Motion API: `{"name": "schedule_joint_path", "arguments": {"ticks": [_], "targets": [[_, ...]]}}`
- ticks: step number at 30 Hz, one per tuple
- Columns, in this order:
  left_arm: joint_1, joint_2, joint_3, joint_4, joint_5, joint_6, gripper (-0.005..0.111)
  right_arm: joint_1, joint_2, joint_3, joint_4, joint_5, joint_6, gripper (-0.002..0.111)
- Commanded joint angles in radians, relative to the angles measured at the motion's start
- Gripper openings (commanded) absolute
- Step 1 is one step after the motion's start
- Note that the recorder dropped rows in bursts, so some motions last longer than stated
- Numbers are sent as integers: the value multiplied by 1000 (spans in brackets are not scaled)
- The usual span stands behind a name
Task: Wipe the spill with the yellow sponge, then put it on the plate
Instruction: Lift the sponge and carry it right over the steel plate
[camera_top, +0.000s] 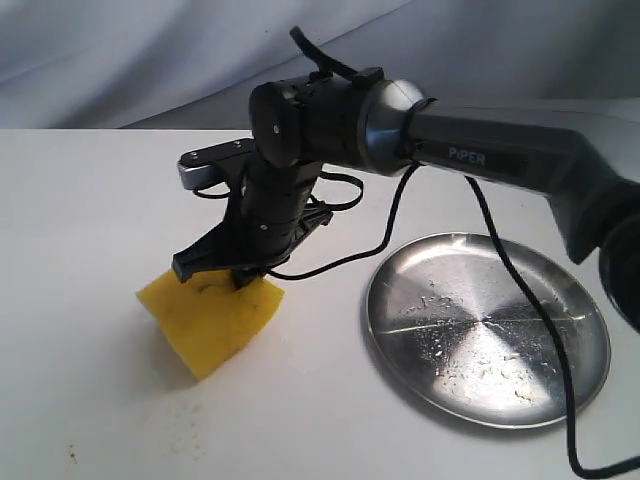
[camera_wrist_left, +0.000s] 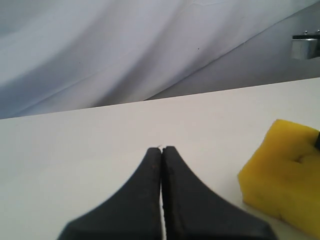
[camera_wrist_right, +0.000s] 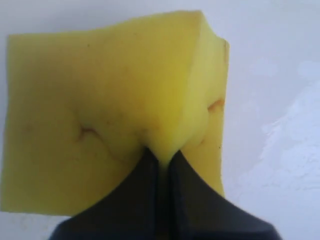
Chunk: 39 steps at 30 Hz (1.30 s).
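We are pinching the top middle of the yellow sponge (camera_top: 212, 322) with our right gripper (camera_wrist_right: 162, 154); the foam is squashing softly, probably light; it is held above the table (camera_top: 80, 220), apart from the plate (camera_top: 372, 300).

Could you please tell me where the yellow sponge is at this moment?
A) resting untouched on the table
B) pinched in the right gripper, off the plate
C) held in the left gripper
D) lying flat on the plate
B: the right gripper is closed on a fold of the yellow sponge, which is held beside the plate, not on it.
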Motion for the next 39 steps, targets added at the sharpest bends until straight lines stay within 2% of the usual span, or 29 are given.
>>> {"name": "schedule_joint_path", "arguments": {"ticks": [1,9,15,18,22,26,29,39], "targets": [[1,-3,-3,1,-7,-8,0,44,-55,83,2,17,-8,0],[1,-3,-3,1,-7,-8,0,94,-166,349,2,-12,-15,0],[1,-3,-3,1,-7,-8,0,111,-427,572,2,-164,-11,0],[1,-3,-3,1,-7,-8,0,99,-576,608,-7,-203,4,0],[1,-3,-3,1,-7,-8,0,66,-744,611,-141,-198,111,0],[1,-3,-3,1,-7,-8,0,-11,-879,611,-337,-121,231,0],[1,-3,-3,1,-7,-8,0,-87,-929,611,-402,-58,243,0],[1,-3,-3,1,-7,-8,0,-353,-958,631,-425,-33,236,0]]}}
